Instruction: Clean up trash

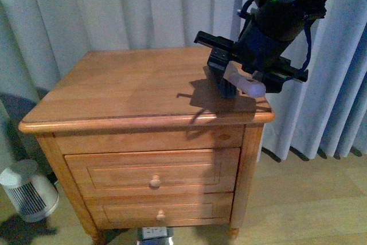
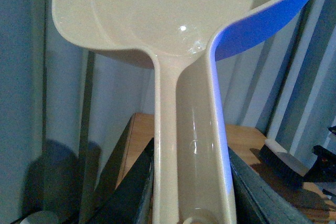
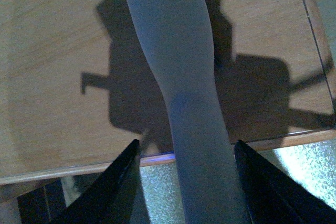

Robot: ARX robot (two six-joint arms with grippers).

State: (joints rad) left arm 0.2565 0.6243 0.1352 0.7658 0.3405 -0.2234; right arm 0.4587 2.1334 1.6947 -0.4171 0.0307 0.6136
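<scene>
Left fingers: the left fingers (image 2: 131,192) are clamping the handle of the dustpan (image 2: 157,14) between them and are holding the pale scoop up in the air, clear of the wood and outside the front view.
Nightstand: the nightstand (image 1: 152,170) is standing directly ahead, showing two shut drawers, with a small heater (image 1: 26,190) sitting on the floor beside its left leg.
Surface: the surface (image 1: 132,84) is lying bare across all that is showing, carrying only the arm's shadow.
Right fingers: the right fingers (image 3: 268,198) are gripping the light handle of the brush (image 1: 246,84) and are pressing its dark bristles down near the right front corner.
Curtain: a pale curtain (image 1: 114,10) is hanging behind everything.
Trash: the trash is not showing in any view; whether it is hiding under the brush and arm cannot be told.
Progress: both tools are in hand, which looks like the sweeping stage. Nothing is lying in the scoop, so gathering and dumping the wad are probably remaining, unless it has already gone.
</scene>
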